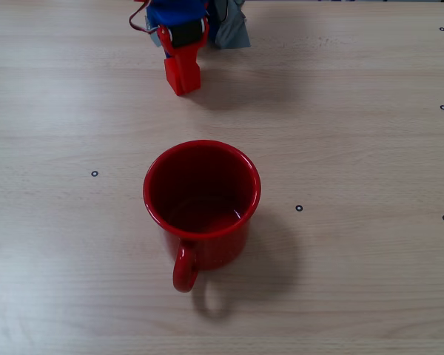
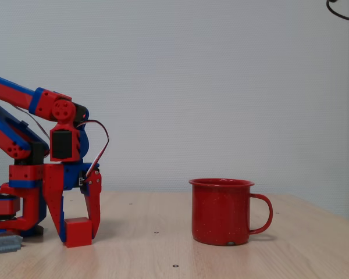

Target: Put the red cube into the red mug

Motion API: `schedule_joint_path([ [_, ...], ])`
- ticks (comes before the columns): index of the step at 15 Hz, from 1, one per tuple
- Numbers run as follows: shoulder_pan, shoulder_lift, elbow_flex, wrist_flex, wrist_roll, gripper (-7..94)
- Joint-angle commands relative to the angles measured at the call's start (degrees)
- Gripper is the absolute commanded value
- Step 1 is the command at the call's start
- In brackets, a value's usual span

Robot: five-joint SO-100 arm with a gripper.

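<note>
The red cube (image 2: 78, 232) rests on the table at the left, and shows near the table's far edge in the other fixed view (image 1: 182, 78). My gripper (image 2: 79, 238) points straight down over it, one finger against each side, shut on the cube at table level. The red mug (image 2: 222, 211) stands upright to the right of the cube, well apart from it, its handle pointing right. Seen from above, the mug (image 1: 201, 207) is empty and its handle points toward the camera. The gripper (image 1: 182, 87) is at the top, with the arm above it cut off by the frame.
The light wooden table (image 1: 355, 148) carries small black ring marks. The arm's base and a piece of grey tape (image 2: 3, 243) sit at the far left. A plain white wall stands behind.
</note>
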Motion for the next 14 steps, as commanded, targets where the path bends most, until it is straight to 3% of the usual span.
schedule_joint_path([
  [1, 0.1, 1.7, -5.1, 4.6, 0.5, 0],
  [3, 1.0, 1.7, -11.6, 10.3, 1.1, 0],
  [14, 2.9, -10.5, -45.5, 18.8, 7.5, 0],
])
